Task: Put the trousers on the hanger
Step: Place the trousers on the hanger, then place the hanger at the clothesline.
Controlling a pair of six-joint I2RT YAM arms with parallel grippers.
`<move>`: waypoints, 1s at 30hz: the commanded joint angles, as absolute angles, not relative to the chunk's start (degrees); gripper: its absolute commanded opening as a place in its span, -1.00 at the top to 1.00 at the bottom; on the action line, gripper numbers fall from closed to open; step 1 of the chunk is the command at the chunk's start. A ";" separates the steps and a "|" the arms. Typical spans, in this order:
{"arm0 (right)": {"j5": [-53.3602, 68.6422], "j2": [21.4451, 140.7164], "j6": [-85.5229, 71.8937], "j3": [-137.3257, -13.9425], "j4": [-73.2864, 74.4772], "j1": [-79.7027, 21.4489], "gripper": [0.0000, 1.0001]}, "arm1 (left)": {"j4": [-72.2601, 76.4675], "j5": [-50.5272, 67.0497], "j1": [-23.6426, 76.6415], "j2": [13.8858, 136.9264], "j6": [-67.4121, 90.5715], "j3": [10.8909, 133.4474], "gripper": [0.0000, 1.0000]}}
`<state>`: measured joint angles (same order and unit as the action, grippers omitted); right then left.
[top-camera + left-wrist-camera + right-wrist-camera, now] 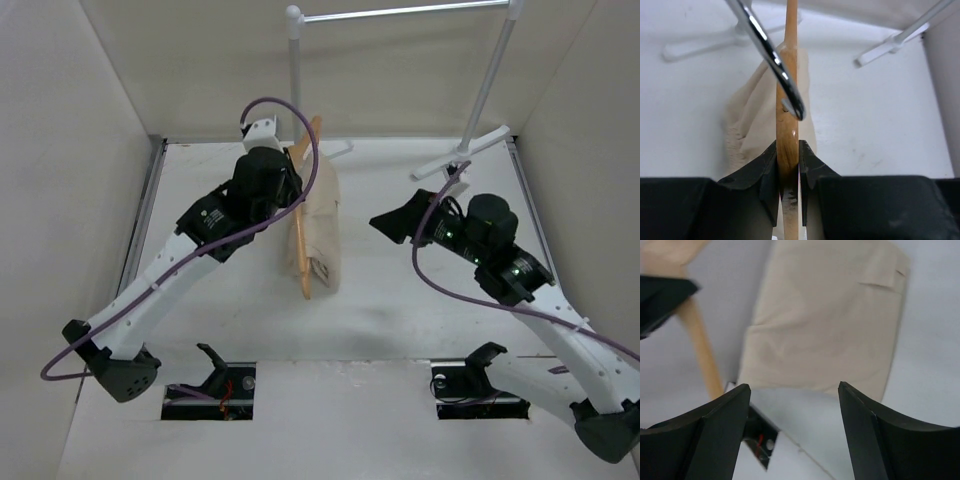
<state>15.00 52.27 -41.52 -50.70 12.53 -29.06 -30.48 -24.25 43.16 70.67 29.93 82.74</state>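
Pinching one hanger [788, 132], one trousers [322, 222] draped over it: left claw [788, 167].

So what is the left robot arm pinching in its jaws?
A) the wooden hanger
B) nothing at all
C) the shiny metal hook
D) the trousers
A: in the left wrist view, the left arm's jaws press against both sides of the wooden hanger, while the metal hook curves free above them.
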 commanded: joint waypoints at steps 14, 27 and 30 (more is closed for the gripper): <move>10.46 68.19 -36.74 -72.25 9.06 -48.56 -0.58 | -39.46 -25.49 50.22 85.34 25.49 116.19 1.00; 5.54 70.15 -46.12 -65.31 -2.71 -52.43 0.70 | -36.13 -25.31 51.64 85.17 26.98 112.94 0.89; 6.33 67.86 -51.22 -62.76 -7.98 -51.64 0.79 | -34.46 -24.88 50.50 84.20 28.04 111.45 0.53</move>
